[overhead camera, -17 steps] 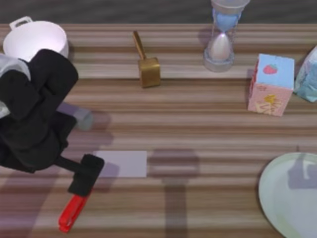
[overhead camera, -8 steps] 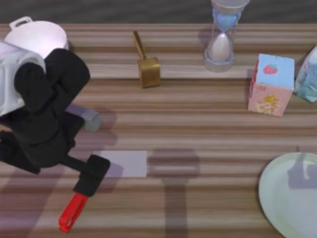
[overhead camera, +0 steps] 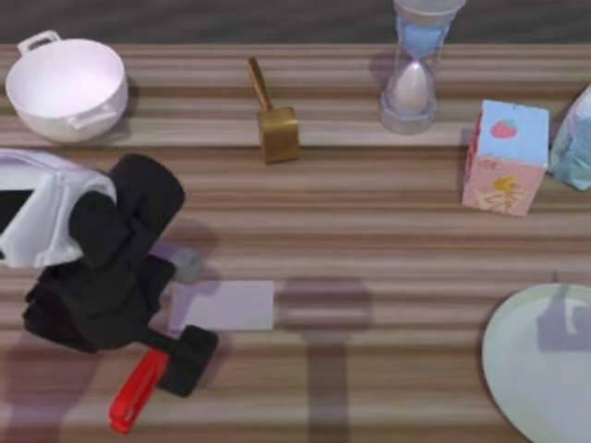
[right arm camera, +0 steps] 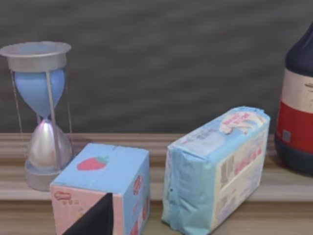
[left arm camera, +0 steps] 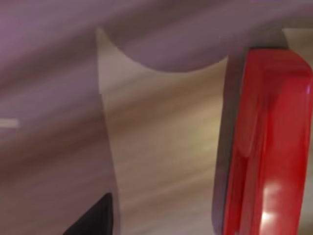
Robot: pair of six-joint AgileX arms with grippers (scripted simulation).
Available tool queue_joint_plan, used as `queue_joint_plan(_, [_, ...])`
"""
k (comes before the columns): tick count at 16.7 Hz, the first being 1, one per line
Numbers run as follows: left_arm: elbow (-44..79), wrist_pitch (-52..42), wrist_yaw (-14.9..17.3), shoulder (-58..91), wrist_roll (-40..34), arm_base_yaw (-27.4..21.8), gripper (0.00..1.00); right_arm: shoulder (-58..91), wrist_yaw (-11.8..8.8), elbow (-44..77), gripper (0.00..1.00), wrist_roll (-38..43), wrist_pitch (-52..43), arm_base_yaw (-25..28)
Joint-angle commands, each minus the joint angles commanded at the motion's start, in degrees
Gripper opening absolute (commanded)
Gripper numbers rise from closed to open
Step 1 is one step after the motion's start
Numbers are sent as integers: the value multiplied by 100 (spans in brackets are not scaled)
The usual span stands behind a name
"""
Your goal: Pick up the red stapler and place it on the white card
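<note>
Nothing placed yet: from above, the stapler lies near the surface's front-left corner, off the card. Left claw sits at its upper end; grip, cannot tell. Left wrist: stapler close beside the claw, resting on wood. Right wrist: right arm idle, away.

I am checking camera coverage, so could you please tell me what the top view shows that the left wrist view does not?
Only the top view shows the thin pale white card, the white two-handled bowl, the brass mallet and the left gripper beside the stapler's upper end. Only the left wrist view shows the stapler's glossy side up close. Both show the slim red stapler lying on the striped wooden table.
</note>
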Motion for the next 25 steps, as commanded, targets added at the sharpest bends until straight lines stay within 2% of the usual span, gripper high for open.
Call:
queue_joint_plan(3, [-340,612,0,282,9,4,100,0,0,0,100,0,0,0])
queue_joint_plan(8, [-406,725,1,335,10,5,100,0,0,0,100,0,0,0])
queue_joint_plan(21, [-406,725,1,335,10,5,2,0,0,0,100,0,0,0])
queue_joint_plan(25, [-406,725,1,335,10,5,0,0,0,0,100,0,0,0])
